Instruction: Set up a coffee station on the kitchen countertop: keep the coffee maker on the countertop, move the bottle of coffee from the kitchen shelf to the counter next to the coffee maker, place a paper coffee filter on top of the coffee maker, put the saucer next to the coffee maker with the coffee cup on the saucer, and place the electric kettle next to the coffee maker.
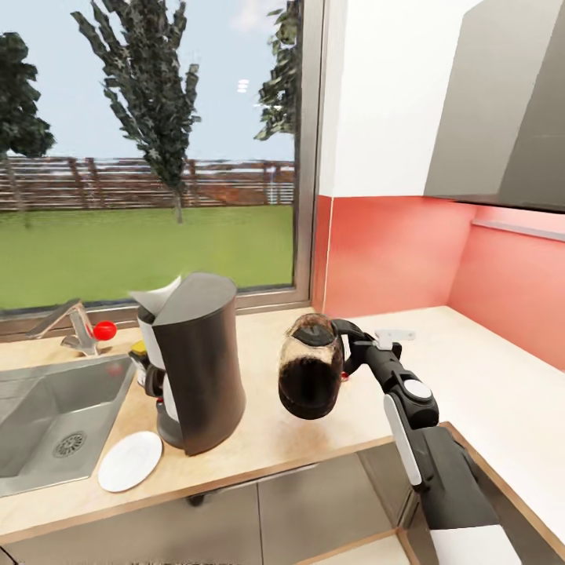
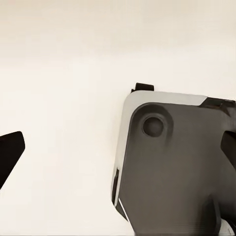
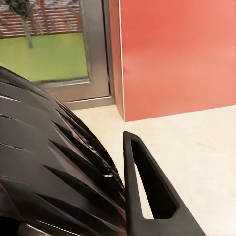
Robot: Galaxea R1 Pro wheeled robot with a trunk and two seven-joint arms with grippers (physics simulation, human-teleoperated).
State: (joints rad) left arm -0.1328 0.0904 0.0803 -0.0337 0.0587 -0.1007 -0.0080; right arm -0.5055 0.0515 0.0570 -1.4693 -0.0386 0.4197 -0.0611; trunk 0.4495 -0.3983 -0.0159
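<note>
The coffee maker [image 1: 196, 365] stands on the kitchen countertop [image 1: 314, 439] by the sink. A paper coffee filter [image 1: 159, 298] rests on its top. The saucer [image 1: 130, 461] lies bare at its front left. A yellow lid, the bottle of coffee [image 1: 139, 348], peeks out behind the machine. To the right of the coffee maker, the electric kettle [image 1: 311, 378] hangs just above the counter, my right gripper [image 1: 351, 343] shut on its handle. The right wrist view shows the kettle's dark ribbed body [image 3: 54, 162] beside one finger [image 3: 147, 206]. My left gripper [image 2: 120, 147] is open over a pale surface.
A steel sink [image 1: 47, 416] with a faucet [image 1: 74, 322] and a red knob [image 1: 103, 330] lies left of the coffee maker. A small white piece is part of my right gripper. The counter turns a corner along the red wall [image 1: 408, 251]; a grey wall cabinet [image 1: 502, 110] hangs above.
</note>
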